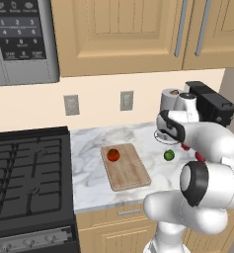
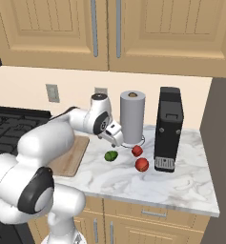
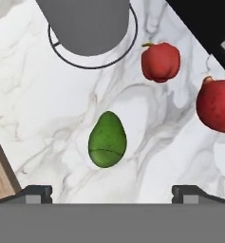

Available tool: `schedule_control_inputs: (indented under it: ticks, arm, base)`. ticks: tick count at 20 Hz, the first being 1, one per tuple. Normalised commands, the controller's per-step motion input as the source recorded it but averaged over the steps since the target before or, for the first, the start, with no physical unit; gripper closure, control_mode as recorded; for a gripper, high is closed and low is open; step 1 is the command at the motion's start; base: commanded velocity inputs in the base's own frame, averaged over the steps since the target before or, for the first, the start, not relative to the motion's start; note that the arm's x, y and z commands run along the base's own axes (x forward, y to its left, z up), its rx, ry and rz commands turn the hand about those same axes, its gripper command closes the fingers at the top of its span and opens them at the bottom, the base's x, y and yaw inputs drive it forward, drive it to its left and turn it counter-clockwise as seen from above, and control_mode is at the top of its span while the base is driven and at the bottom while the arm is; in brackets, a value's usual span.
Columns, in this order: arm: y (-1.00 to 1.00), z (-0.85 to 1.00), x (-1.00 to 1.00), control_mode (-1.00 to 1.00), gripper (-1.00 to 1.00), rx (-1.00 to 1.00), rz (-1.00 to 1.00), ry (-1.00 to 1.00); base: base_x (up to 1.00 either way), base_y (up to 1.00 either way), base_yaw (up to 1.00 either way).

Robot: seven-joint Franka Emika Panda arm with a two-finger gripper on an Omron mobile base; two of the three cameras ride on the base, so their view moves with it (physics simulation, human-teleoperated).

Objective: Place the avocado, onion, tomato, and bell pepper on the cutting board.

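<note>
A: What do you have in front of you, from the biggest thing down?

B: You work in a kitchen: wood cabinets (image 1: 118,34) above, a stove (image 1: 27,183) on the left, a marble desk (image 1: 89,183) between it and the wall. On the desk lies the board (image 1: 126,167), with one red ball (image 1: 113,155) already on it, so part of the task looks done.

A: And the rest?

B: The avocado (image 3: 107,140) lies on the bare marble, near the board's right side. Two red items (image 2: 139,158) wait further right, near the paper towel (image 2: 132,116) and the black machine (image 2: 168,128).

A: The gripper?

B: Your gripper (image 3: 112,192) hangs over the avocado, fingers wide apart and holding nothing. I think it is aimed for that pick.
</note>
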Motion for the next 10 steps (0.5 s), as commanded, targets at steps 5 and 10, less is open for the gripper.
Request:
schedule_control_inputs:
  ticks: [5,10]
  arm:
    - [0.0,-0.23,0.16,-1.0,-1.0,0.0,0.0,0.06]
    - [0.0,-0.27,0.07,-1.0,-1.0,0.0,0.0,0.05]
  base:
    - [0.0,0.0,0.0]
    - [0.0,0.0,0.0]
